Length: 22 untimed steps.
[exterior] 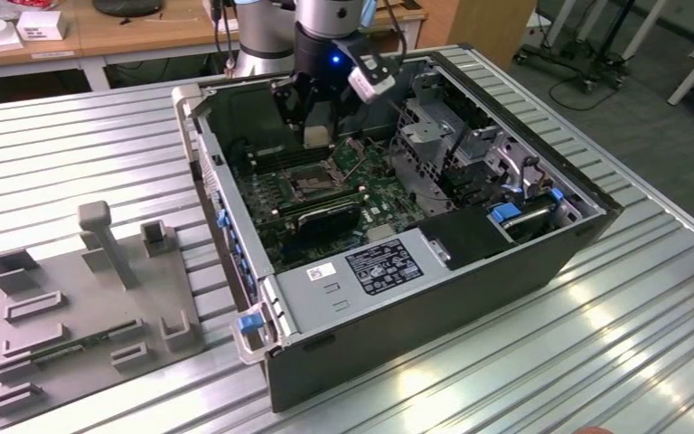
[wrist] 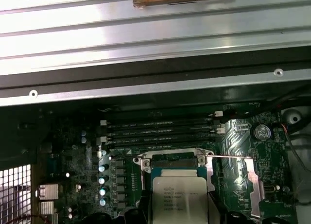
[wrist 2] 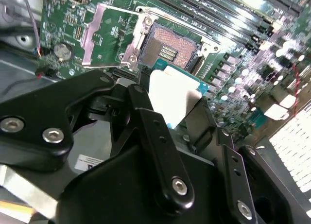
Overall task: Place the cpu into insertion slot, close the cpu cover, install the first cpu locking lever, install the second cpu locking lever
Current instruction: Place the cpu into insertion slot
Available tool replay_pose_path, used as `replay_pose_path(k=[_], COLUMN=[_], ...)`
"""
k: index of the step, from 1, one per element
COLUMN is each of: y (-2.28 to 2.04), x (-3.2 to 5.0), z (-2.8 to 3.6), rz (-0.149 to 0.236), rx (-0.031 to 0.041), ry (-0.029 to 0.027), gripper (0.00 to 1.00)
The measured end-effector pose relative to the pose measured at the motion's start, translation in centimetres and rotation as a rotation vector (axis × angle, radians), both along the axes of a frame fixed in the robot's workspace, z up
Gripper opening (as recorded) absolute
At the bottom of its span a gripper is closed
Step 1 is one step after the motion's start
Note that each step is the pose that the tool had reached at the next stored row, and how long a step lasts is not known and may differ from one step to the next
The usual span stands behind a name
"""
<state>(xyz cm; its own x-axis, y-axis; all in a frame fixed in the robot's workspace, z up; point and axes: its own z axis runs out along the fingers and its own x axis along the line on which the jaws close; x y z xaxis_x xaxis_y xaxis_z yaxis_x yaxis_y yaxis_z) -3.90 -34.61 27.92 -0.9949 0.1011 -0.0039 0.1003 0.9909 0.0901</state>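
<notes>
Gripping the cpu [wrist 2: 172,95] by two opposite edges, with the jaws clenched on it and the pale metal face showing; hanging in the upper middle of the exterior view, inside the open computer case [exterior: 444,298], above the green motherboard [exterior: 371,194] and apart from it; in both wrist views, close to the insertion slot [wrist 2: 170,46] but not yet seated, with the dark contact field of the socket bare and uncovered; beside the socket, the cpu cover [wrist 2: 91,37] folded fully back, lying open with green board visible through its window; on the far side of the socket, the long black memory slots [wrist: 160,131]; well apart, at the lower left of the exterior view, a grey fixture plate [exterior: 82,316] on the ribbed metal tabletop [exterior: 82,136].

Judged as light, thin and quite stiff, so no bending expected under this grip; smooth on the metal face and therefore probably slippery if pinched weakly; likely fragile on the hidden underside, with fine contacts there, and unkind to any scraping or tilting against the socket; best taken by the bare side edges only, as here, never by the flat faces; moderate force enough, with so little weight to carry.
</notes>
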Motion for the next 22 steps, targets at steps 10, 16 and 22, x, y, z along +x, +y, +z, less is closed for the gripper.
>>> replay_pose_path(k=[10,16,22], y=[0.0,0.0,0.0], x=[-0.01,0.0,0.0], z=[-0.1,-0.24,-0.34], rz=[-0.073,-0.182,-0.264], rx=[0.0,0.0,-0.0001], ry=[0.0,0.0,0.0002], gripper=[0.54,0.54,0.54])
